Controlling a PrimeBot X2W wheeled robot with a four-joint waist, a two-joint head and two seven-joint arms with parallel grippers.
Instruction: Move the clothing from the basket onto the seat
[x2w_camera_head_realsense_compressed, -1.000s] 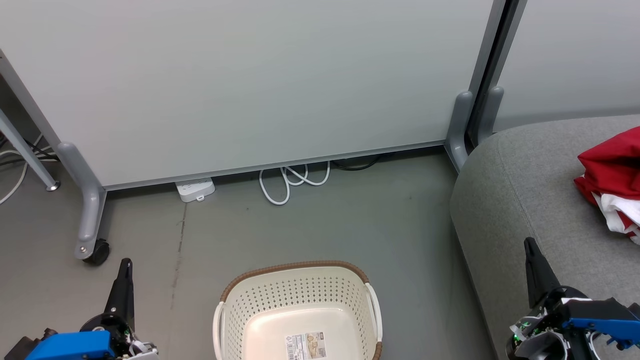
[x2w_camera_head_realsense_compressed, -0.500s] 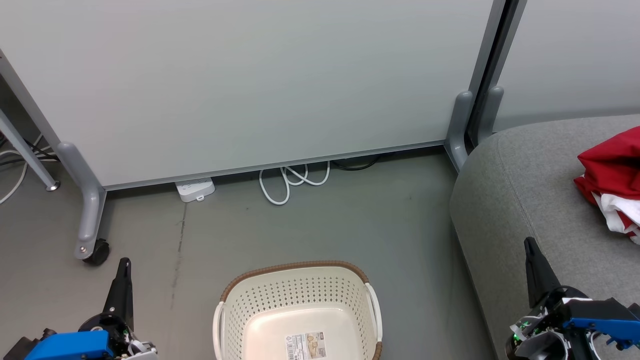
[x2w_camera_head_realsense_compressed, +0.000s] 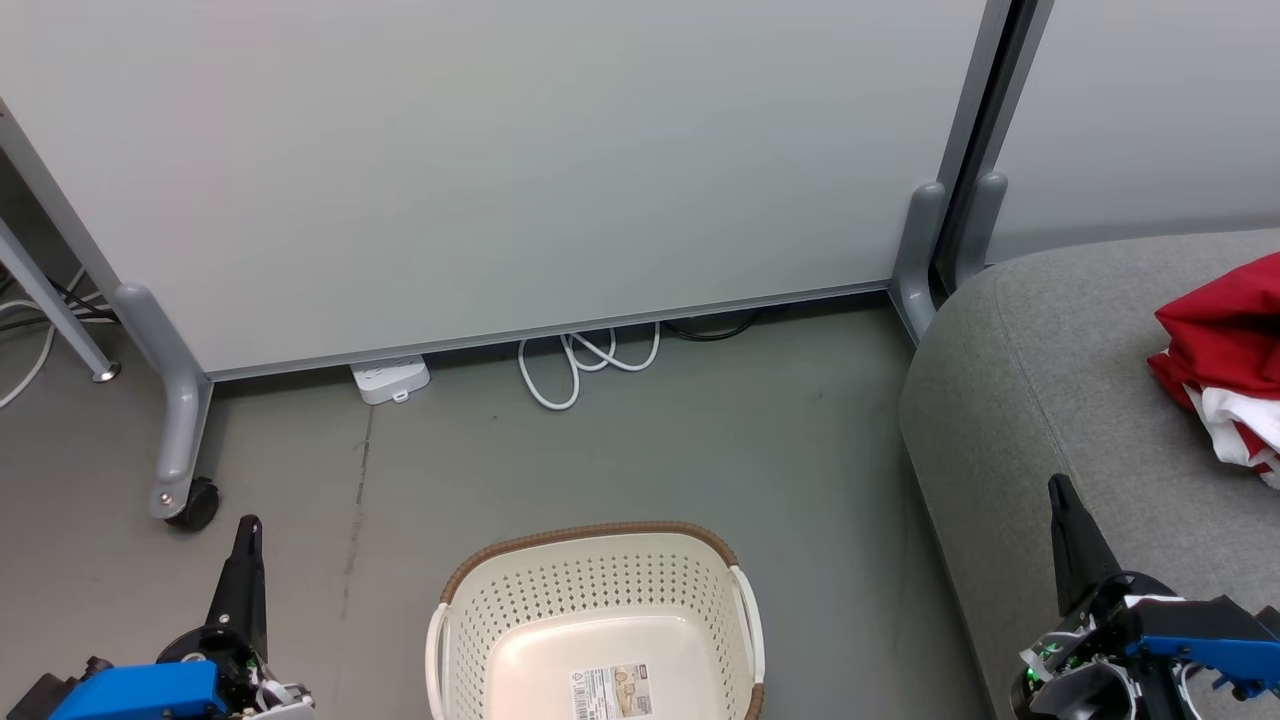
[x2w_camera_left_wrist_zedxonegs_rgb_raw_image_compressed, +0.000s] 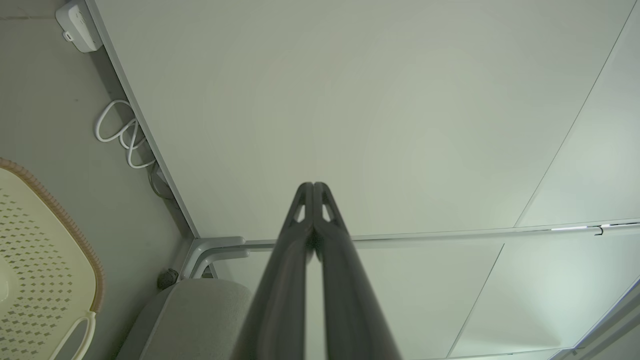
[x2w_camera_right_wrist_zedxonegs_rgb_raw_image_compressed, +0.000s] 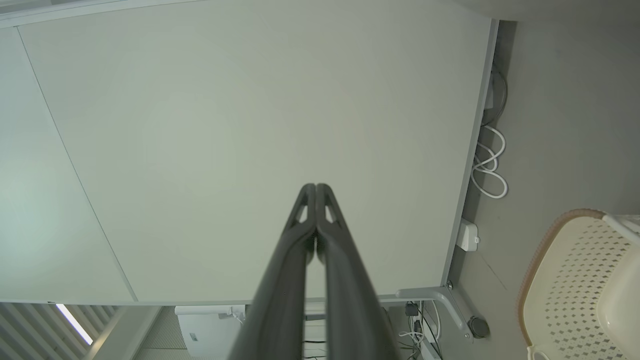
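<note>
The cream basket (x2w_camera_head_realsense_compressed: 597, 620) with its brown rim stands on the floor at the bottom centre, holding nothing but a label on its base. Red and white clothing (x2w_camera_head_realsense_compressed: 1225, 365) lies bunched on the grey seat (x2w_camera_head_realsense_compressed: 1060, 400) at the right edge. My left gripper (x2w_camera_head_realsense_compressed: 248, 530) is shut at the lower left, beside the basket and apart from it. My right gripper (x2w_camera_head_realsense_compressed: 1058, 492) is shut at the lower right, over the seat's front, short of the clothing. In the wrist views the left gripper (x2w_camera_left_wrist_zedxonegs_rgb_raw_image_compressed: 313, 186) and the right gripper (x2w_camera_right_wrist_zedxonegs_rgb_raw_image_compressed: 316, 187) point at the pale wall panel, fingertips together.
A pale partition panel (x2w_camera_head_realsense_compressed: 500, 170) on grey wheeled legs (x2w_camera_head_realsense_compressed: 180, 450) closes off the back. A white power strip (x2w_camera_head_realsense_compressed: 390, 378) and a looped white cable (x2w_camera_head_realsense_compressed: 585, 365) lie at its foot. Grey floor (x2w_camera_head_realsense_compressed: 620, 450) separates the basket from the panel.
</note>
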